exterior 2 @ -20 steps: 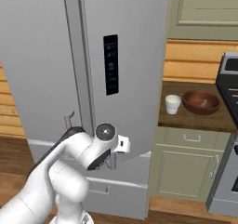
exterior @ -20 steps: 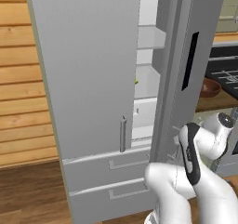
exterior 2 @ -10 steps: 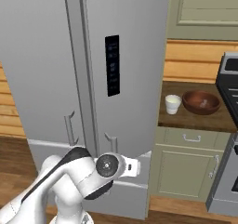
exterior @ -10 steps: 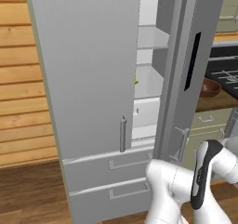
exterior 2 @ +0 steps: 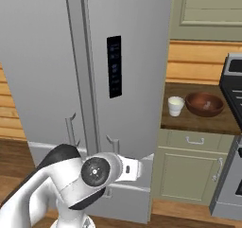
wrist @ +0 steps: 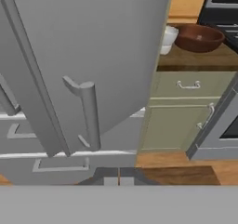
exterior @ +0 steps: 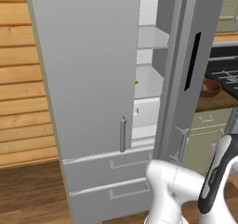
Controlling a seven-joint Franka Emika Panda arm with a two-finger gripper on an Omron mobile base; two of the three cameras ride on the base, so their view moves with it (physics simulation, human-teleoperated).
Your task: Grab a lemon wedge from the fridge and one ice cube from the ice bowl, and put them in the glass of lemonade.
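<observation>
The fridge (exterior: 93, 79) has its right door swung open, and its grey shelves show inside. A tiny yellow lemon wedge (exterior: 136, 82) lies on a middle shelf. The glass of lemonade (exterior 2: 176, 105) stands on the wooden counter right of the fridge, with the reddish-brown ice bowl (exterior 2: 204, 104) beside it. In the hand view, the glass of lemonade (wrist: 168, 38) and the ice bowl (wrist: 200, 37) appear at the upper right. My gripper (wrist: 118, 175) is low, in front of the fridge's right door handle (wrist: 89, 116). It is shut and holds nothing.
Two fridge drawers (exterior: 111, 172) sit below the doors. A green cabinet (exterior 2: 189, 170) with a drawer and a door stands under the counter. A stove (exterior 2: 231, 142) borders it on the right. The floor is wood.
My arm has folded down, and the hand has dropped from door-handle height to a low position facing right. The gripper stayed shut.
</observation>
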